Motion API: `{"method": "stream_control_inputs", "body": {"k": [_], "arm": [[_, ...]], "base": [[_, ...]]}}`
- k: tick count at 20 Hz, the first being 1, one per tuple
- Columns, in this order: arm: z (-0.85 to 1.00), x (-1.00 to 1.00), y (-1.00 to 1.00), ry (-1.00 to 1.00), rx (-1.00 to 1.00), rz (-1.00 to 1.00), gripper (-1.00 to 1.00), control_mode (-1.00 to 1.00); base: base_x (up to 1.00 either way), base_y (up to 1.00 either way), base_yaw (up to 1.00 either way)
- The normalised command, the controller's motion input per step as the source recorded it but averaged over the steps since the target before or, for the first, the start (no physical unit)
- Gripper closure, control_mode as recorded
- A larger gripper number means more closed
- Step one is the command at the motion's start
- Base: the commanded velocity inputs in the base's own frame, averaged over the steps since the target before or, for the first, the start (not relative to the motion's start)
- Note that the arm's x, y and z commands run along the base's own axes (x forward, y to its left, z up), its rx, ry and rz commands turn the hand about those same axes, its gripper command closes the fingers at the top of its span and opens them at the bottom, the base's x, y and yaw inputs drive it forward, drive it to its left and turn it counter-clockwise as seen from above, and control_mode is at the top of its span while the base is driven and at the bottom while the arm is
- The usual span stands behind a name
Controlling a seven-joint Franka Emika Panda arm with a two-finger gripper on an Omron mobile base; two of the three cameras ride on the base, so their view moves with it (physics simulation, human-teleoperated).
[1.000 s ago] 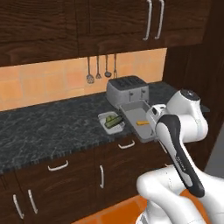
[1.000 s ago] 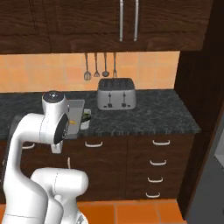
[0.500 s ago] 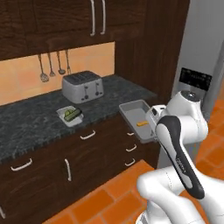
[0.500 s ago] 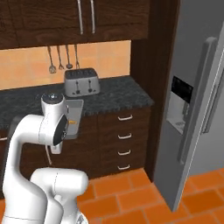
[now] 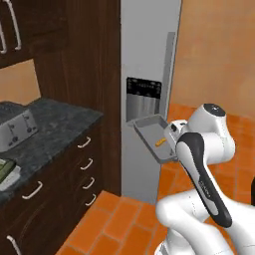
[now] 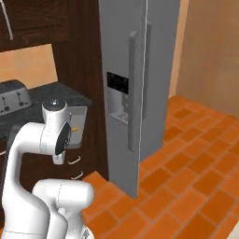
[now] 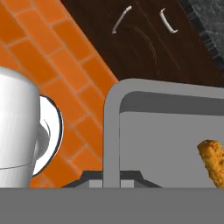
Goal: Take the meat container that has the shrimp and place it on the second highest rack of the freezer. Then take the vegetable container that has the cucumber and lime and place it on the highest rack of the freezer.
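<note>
Now that the base has swung from the counter to face the freezer [image 5: 149, 74] (door open), the gripper [image 7: 111, 183], clamped on the meat container's [image 5: 155, 138] rim, carries the shrimp [image 5: 160, 142] just before it, so placing the container on its rack comes next.

One grey meat container [image 5: 152, 135] is up in front of the freezer [image 5: 149, 60], and one orange shrimp [image 5: 160, 143] lies in it, toward its 5 o'clock corner. There is one freezer, with one long bar handle [image 6: 135, 88] and one dark dispenser panel [image 6: 117, 84] on its door. One toaster [image 5: 17, 127] stands on the counter [image 5: 60, 122] at 9 o'clock in the left base view. One second container [image 5: 7, 172], holding something green, sits at the left edge below the toaster. Six drawer and door handles [image 5: 84, 143] show on the lower cabinets there, and two handles [image 7: 121, 19] in the hand view.
</note>
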Motion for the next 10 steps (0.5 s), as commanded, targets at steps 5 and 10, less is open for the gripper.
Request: {"method": "stream_control_inputs", "body": {"k": [5, 10], "arm": [[0.0, 0.0, 0.0, 0.0, 0.0, 0.0, 1.0, 1.0], [0.0, 0.0, 0.0, 0.0, 0.0, 0.0, 1.0, 1.0]], "base": [[0.01, -0.4, -0.76], [0.47, -0.42, -0.65]]}}
